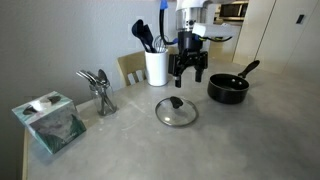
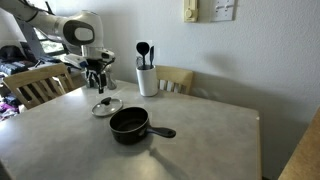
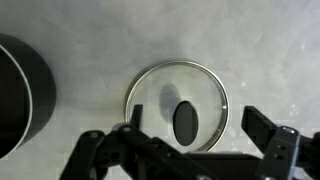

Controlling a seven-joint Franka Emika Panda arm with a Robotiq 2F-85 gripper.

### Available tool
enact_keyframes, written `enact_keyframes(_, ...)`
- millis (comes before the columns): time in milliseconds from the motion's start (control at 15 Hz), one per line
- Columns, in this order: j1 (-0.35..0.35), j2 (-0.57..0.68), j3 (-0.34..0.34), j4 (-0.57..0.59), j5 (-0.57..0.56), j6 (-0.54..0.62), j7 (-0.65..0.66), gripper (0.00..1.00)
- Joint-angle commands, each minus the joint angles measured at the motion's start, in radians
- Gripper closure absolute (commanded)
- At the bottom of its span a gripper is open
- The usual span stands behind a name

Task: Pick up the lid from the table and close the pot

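The glass lid [image 1: 176, 111] with a metal rim and black knob lies flat on the light grey table [image 1: 130, 145]; it also shows in an exterior view [image 2: 106, 106] and in the wrist view [image 3: 178, 104]. The black pot [image 1: 227, 90] with its long handle stands open beside it, seen too in an exterior view [image 2: 130, 124] and at the left edge of the wrist view [image 3: 20, 95]. My gripper [image 1: 187, 75] hangs above the lid, open and empty, in both exterior views [image 2: 96, 86]; in the wrist view its fingers [image 3: 195, 135] straddle the lid's near part.
A white utensil holder [image 1: 156, 66] with black utensils stands at the back. A container of cutlery [image 1: 100, 90] and a tissue box [image 1: 48, 122] sit to one side. Wooden chairs [image 2: 40, 84] stand at the table edges.
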Motion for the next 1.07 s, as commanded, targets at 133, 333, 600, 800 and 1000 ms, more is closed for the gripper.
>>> enact_keyframes(133, 0.032, 0.120, -0.016, 0.116, -0.068, -0.049, 0.060, 0.00)
enact_keyframes(333, 0.034, 0.176, -0.014, 0.173, -0.084, -0.030, 0.046, 0.00)
enact_keyframes(600, 0.027, 0.183, -0.005, 0.172, -0.067, -0.010, 0.032, 0.00)
enact_keyframes(800, 0.026, 0.204, -0.006, 0.202, -0.068, -0.010, 0.023, 0.00)
enact_keyframes(1000, 0.039, 0.220, -0.018, 0.211, -0.079, -0.017, 0.058, 0.00)
